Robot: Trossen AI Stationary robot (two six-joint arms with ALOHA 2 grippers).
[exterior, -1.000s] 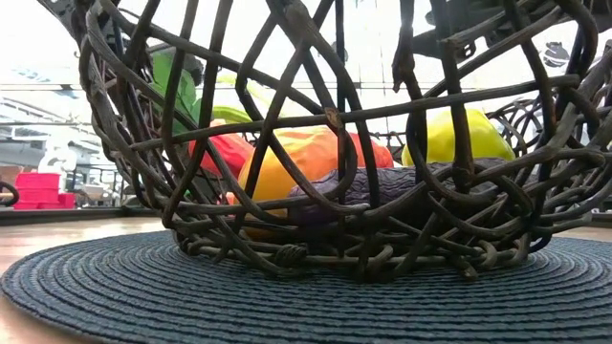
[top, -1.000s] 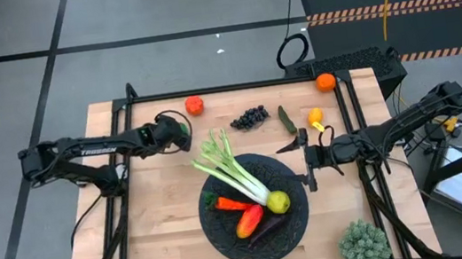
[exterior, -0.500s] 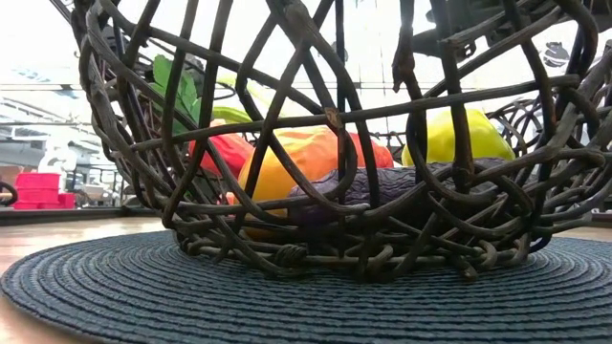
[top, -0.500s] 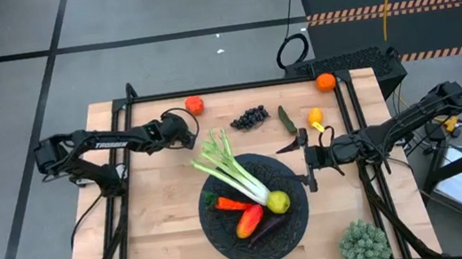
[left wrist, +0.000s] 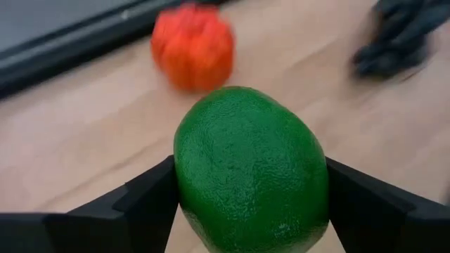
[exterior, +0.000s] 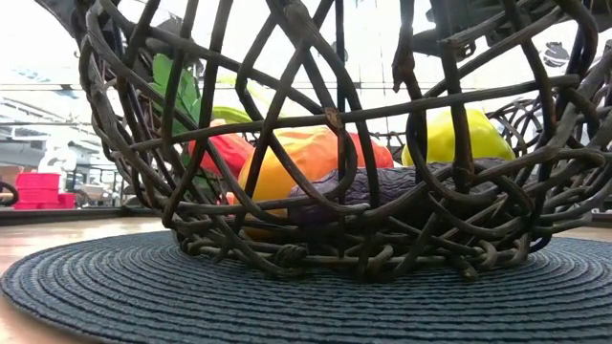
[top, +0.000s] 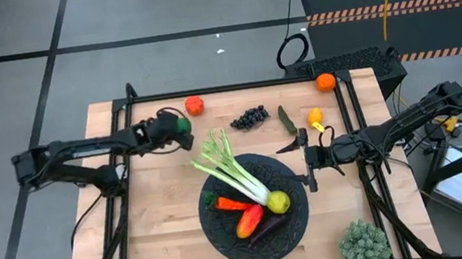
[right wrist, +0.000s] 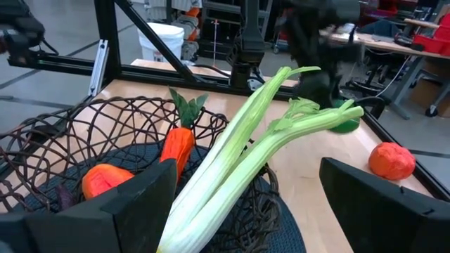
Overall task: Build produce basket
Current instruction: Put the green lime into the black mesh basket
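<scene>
Low view: basket (exterior: 335, 191) cut off at top and right; its weave hides parts of the orange pepper (exterior: 296, 162), eggplant (exterior: 382, 186) and lemon (exterior: 449, 139). Left wrist view: lime (left wrist: 249, 169) cut off at the bottom edge; tomato (left wrist: 193, 46) and grapes (left wrist: 397, 35) blurred, grapes clipped by the edge. Right wrist view: leek (right wrist: 239, 165) hides part of the basket; left arm (right wrist: 309, 42) blurred. High view: green clump (top: 364, 246) cut off at the bottom edge.

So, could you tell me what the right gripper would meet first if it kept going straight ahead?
Most likely the leek, lying over the basket rim directly ahead of the open right gripper; depth is uncertain.
</scene>
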